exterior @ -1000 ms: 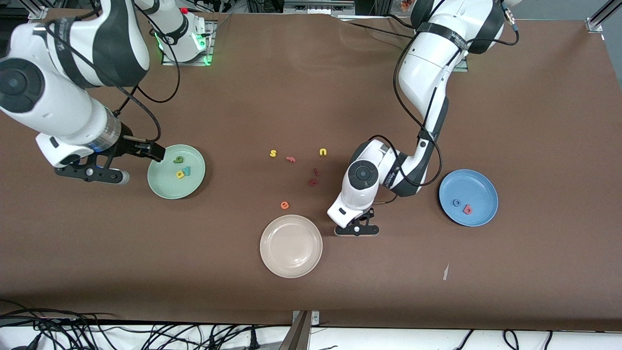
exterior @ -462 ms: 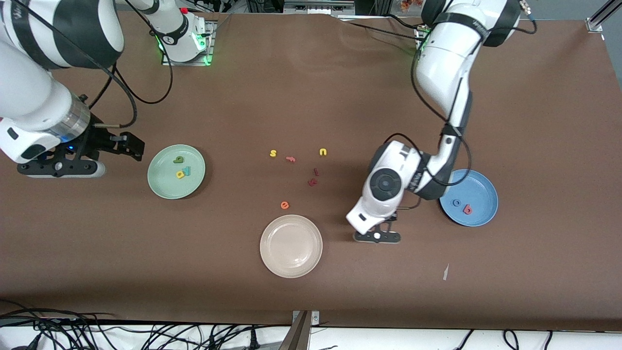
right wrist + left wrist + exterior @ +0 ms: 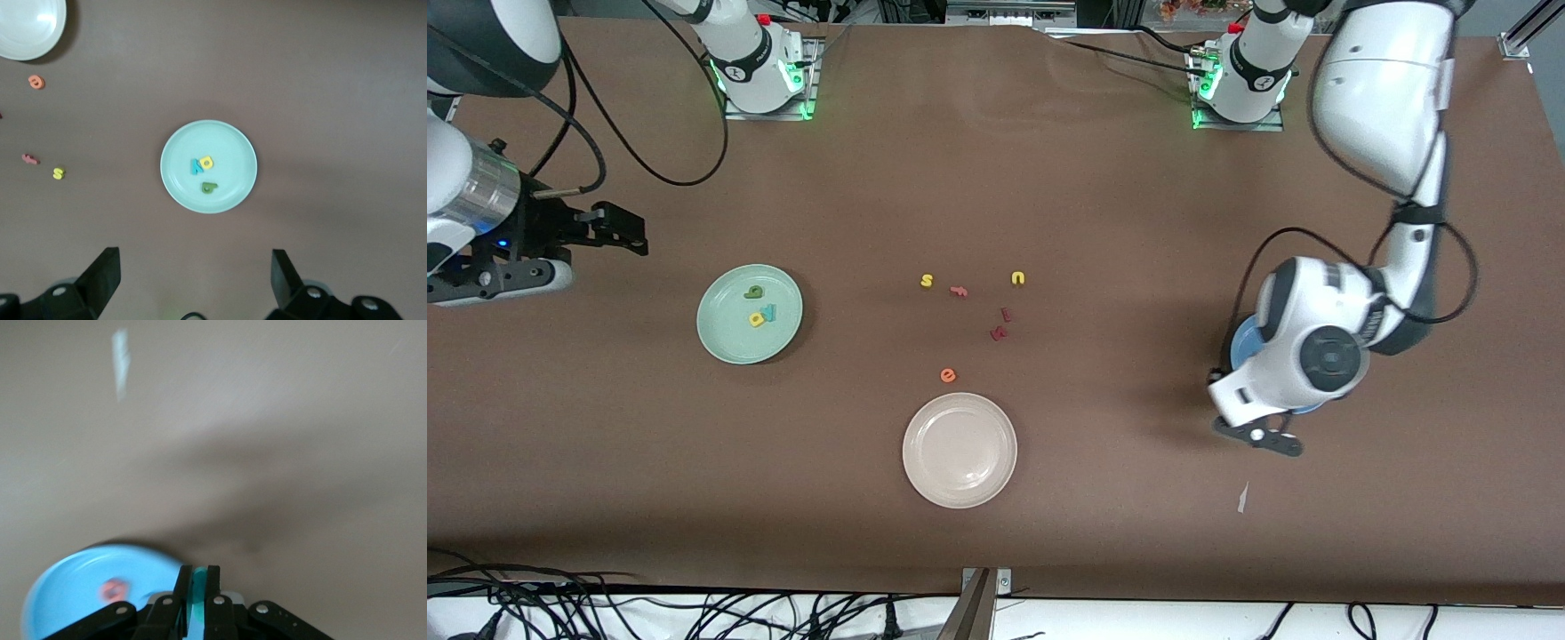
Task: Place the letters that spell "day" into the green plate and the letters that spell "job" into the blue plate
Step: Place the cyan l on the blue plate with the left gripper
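Readable writing: only the foam letters themselves. No brand text legible on either arm.

Green plate [image 3: 749, 314]: round, pale mint, shallow rim, matte. On it the green "d" [image 3: 753, 292], yellow "a" [image 3: 757, 318] and teal-blue "y" [image 3: 769, 312]; "a" and "y" touch, "d" sits just apart. In the right wrist view the plate lies centred ahead of the gap between the right gripper's fingers.

Right gripper [image 3: 618, 233]: black fingers [image 3: 101, 273] spread wide, nothing between them; up in the air over bare brown table toward the right arm's end, off the green plate's rim.

Left gripper [image 3: 195, 597]: jaws pressed together on a thin teal sliver, the "j" [image 3: 198, 597]. It hangs over the rim of the blue plate [image 3: 1243, 342], which the wrist mostly hides in the front view. In the left wrist view the plate shows just beside the closed fingertips, with the salmon-red "b" [image 3: 112, 589] on it, blurred. The blue "o" is not visible.

Loose on the table, mid-span: yellow "s" [image 3: 927, 281], salmon "f" [image 3: 959, 291], yellow "u" [image 3: 1017, 278], two dark red letters [image 3: 1000, 332], orange "e" [image 3: 948, 375]. Cream-white plate [image 3: 959, 450], glossy, nearer the front camera than the "e". Table covering is brown and matte.
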Motion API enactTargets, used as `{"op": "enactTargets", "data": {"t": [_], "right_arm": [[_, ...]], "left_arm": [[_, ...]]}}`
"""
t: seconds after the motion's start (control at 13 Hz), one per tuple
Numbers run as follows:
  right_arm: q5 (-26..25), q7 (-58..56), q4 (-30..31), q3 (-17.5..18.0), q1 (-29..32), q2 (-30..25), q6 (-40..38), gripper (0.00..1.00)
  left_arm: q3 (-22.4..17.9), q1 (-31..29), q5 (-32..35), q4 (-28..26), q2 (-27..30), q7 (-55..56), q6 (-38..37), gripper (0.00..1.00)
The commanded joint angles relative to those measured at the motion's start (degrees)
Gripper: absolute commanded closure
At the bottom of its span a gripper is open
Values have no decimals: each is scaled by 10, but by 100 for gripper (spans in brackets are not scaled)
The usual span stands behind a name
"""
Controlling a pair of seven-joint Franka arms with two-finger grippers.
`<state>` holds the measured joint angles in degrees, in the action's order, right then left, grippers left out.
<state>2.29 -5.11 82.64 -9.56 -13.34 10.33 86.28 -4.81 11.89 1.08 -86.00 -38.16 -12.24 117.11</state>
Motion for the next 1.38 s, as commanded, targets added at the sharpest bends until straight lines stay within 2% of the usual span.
{"op": "enactTargets", "data": {"t": [0.0, 0.15, 0.23, 0.31, 0.38, 0.46, 0.62, 0.77, 1.0, 1.23, 1.31], "right_arm": [[-13, 36, 109, 92, 93, -86, 39, 0], [-12, 72, 175, 92, 96, -127, 101, 0], [-13, 68, 177, 91, 97, -128, 110, 0], [-15, 60, 158, 91, 98, -117, 109, 0], [-34, 59, 114, 92, 98, -100, 90, 0], [-53, 56, 87, 93, 106, -91, 62, 0], [-38, 72, 90, 89, 110, -99, -3, 0], [-10, 72, 93, 86, 110, -95, 38, 0], [-9, 73, 153, 98, 121, -127, 114, 0], [-9, 73, 155, 137, 162, -128, 112, 0], [-9, 73, 154, 137, 162, -127, 110, 0]], "left_arm": [[7, -49, -8, -92, 48, -119, 34, 100], [6, -64, -6, -138, 47, -142, 88, 100], [6, -65, -5, -161, 47, -142, 119, 96], [6, -69, -5, -159, 46, -138, 118, 37], [5, -70, -6, -146, 49, -136, 110, 0], [3, -73, -7, -128, 62, -135, 76, 0], [3, -88, -9, -49, 63, -133, -26, 0], [3, -100, -10, 10, 65, -131, -119, 0], [3, -108, -9, 16, 127, -72, -200, 0], [6, -106, -6, 18, 170, 21, -251, 0], [7, -101, -2, 20, 173, 67, -264, 0]]}}
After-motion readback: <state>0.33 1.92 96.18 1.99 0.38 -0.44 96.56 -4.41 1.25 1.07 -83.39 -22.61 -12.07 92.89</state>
